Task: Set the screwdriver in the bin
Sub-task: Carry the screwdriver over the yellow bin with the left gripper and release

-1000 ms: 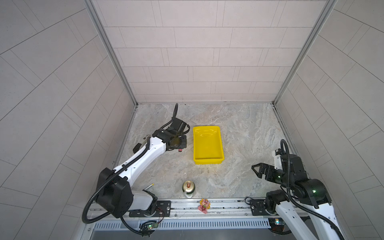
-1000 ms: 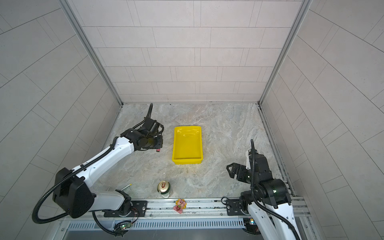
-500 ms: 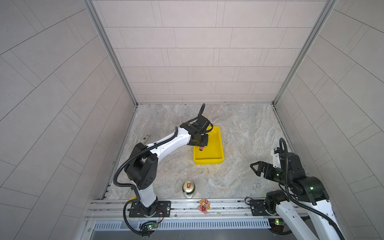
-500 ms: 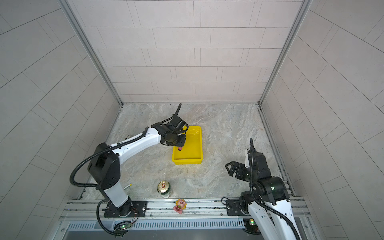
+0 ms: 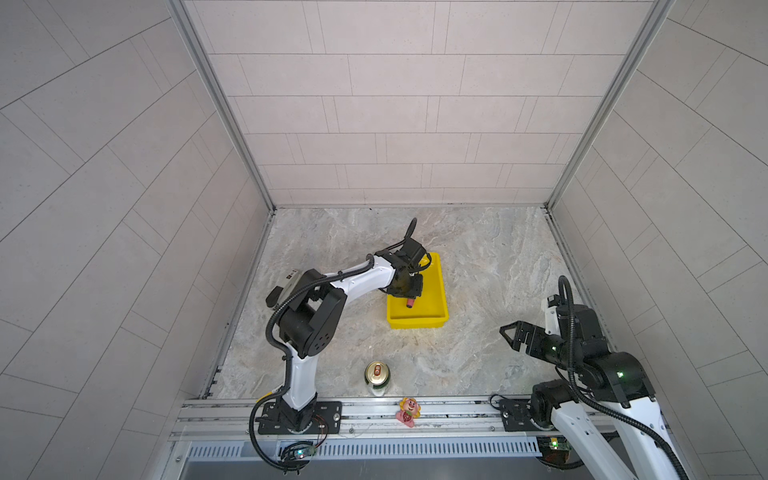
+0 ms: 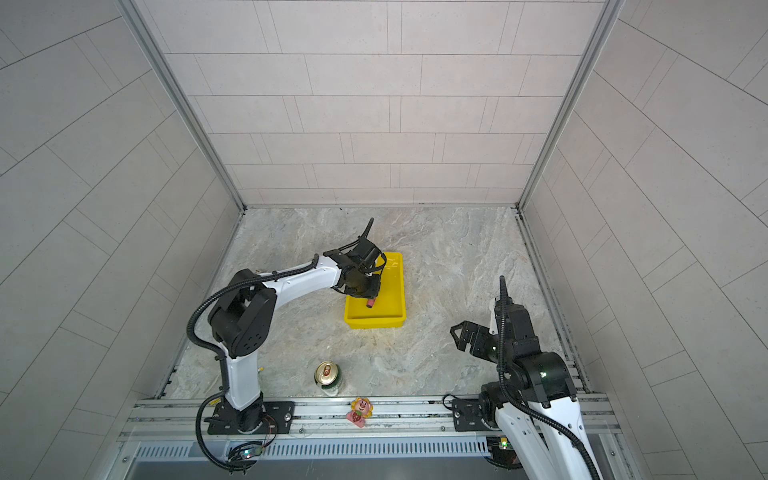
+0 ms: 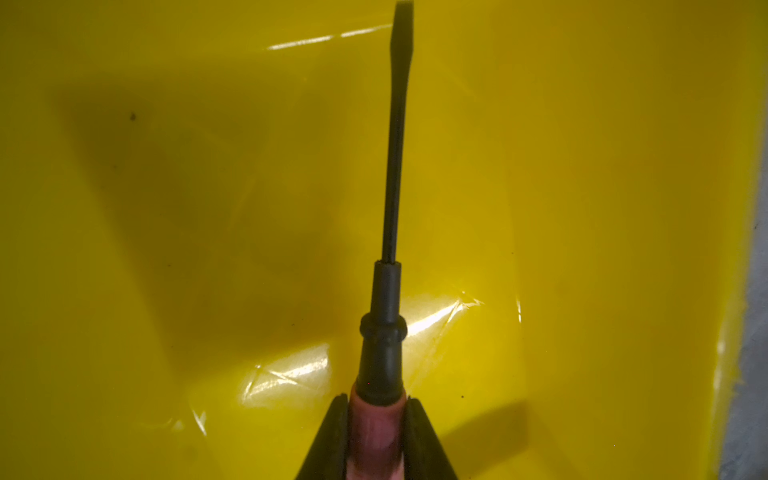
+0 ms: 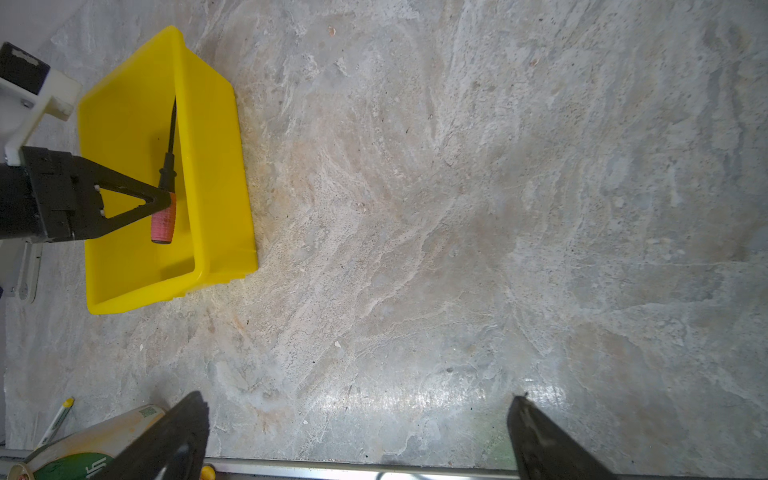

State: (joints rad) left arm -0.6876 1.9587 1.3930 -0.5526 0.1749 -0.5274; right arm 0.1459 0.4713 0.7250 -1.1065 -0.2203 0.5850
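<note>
Pale tiled walls (image 5: 386, 104) enclose the cell on the left, right and far sides, joined by metal corner posts (image 5: 220, 104). The bench (image 5: 490, 257) is grey-beige marbled stone, evenly lit.

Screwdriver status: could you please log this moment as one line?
left hand: shut on screwdriver | screwdriver: over bin, unreleased | right hand: open, idle

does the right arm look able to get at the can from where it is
Probably yes: the right claw is open and empty, and only bare floor lies between it and the can; the left arm is over the bin.
</note>
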